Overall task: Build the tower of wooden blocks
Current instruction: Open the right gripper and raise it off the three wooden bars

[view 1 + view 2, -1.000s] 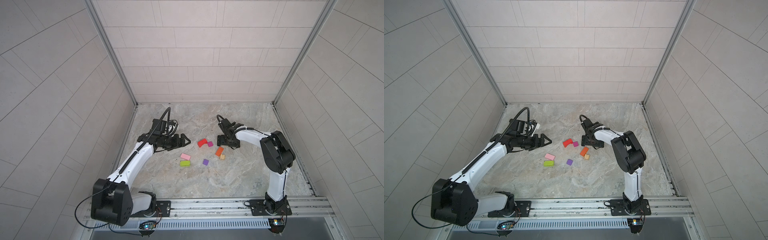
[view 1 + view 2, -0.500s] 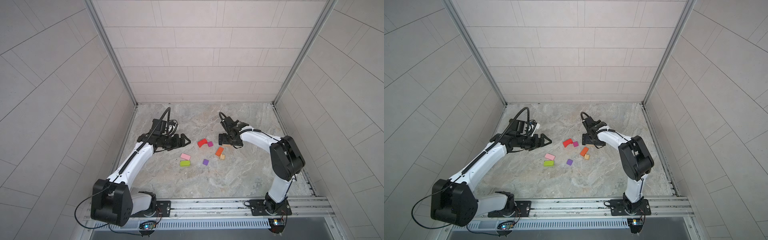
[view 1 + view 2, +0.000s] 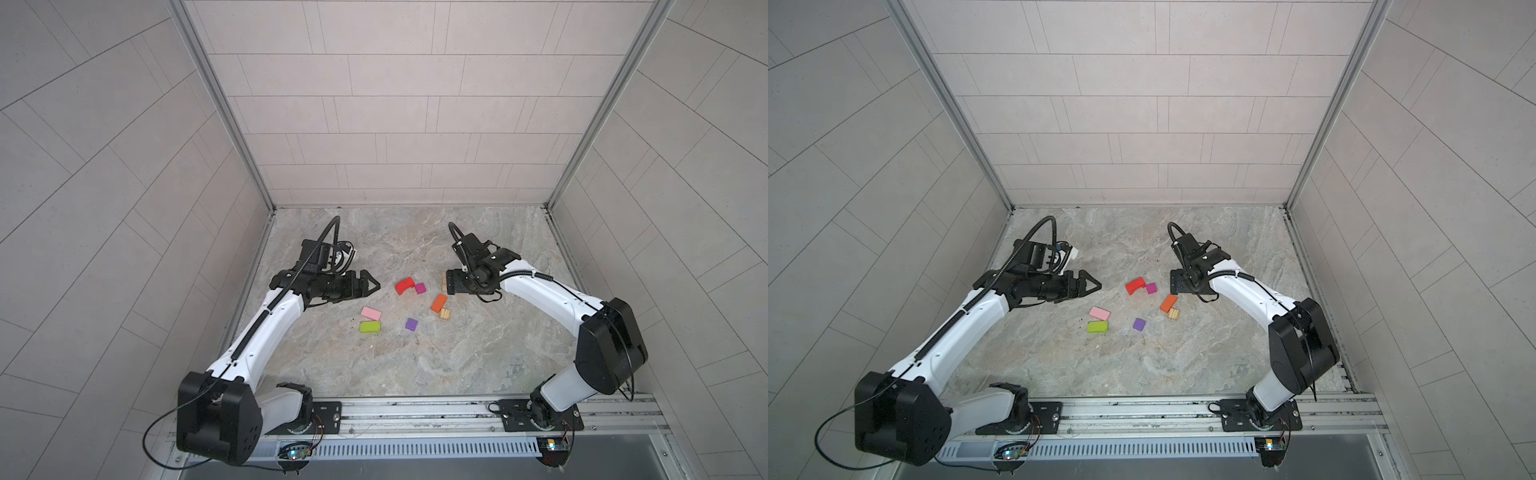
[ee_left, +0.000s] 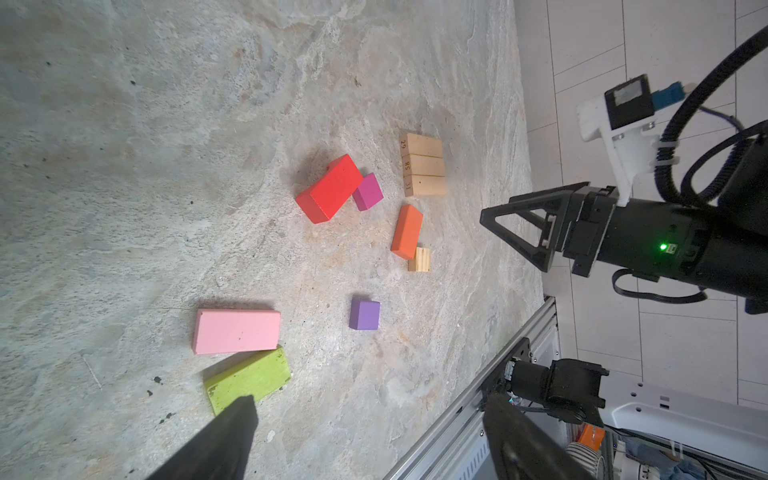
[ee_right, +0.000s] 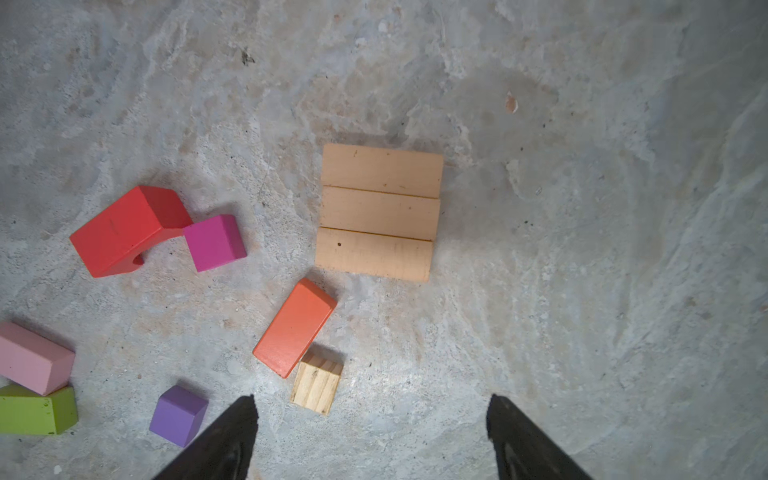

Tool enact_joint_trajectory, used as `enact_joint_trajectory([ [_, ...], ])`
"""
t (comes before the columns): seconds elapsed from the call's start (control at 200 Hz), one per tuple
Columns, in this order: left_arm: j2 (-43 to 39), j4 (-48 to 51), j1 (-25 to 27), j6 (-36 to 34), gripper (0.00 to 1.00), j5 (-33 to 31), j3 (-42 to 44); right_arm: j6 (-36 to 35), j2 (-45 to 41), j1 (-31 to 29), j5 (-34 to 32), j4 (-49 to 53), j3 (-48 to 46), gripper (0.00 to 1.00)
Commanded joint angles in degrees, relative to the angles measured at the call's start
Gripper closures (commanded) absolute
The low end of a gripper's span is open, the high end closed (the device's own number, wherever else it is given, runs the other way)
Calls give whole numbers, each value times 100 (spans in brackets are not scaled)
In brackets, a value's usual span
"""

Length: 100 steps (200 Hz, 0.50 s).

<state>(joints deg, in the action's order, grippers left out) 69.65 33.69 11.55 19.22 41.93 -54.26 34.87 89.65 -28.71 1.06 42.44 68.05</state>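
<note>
Three plain tan bars lie flat side by side on the stone floor. My right gripper hangs open just above and beside them, with nothing between its fingers. In a top view it covers most of the bars. Loose blocks lie around: a red arch, a magenta cube, an orange rectangle, a small tan cube, a purple cube, a pink rectangle and a lime green rectangle. My left gripper hovers open, left of the red arch, holding nothing.
Tiled walls close in the floor at the left, right and back. A metal rail with both arm bases runs along the front edge. Bare stone floor stretches between the blocks and the rail.
The right arm's elbow has swung out to the right and toward the front, while its gripper stayed over the tan bars. The left arm has moved only slightly.
</note>
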Motion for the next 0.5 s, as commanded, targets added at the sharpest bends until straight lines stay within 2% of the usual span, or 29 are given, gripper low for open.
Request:
enact_joint_trajectory([
  [0.0, -92, -180, 14, 91, 8, 43, 108, 383, -37, -218, 73, 121, -83, 18],
  [0.39, -100, -231, 14, 161, 8, 24, 144, 1979, 457, -876, -385, -918, -258, 31],
  [0.495, -126, -224, 13, 160, 8, -10, 146, 2106, 687, -908, -385, -1128, -219, 32],
])
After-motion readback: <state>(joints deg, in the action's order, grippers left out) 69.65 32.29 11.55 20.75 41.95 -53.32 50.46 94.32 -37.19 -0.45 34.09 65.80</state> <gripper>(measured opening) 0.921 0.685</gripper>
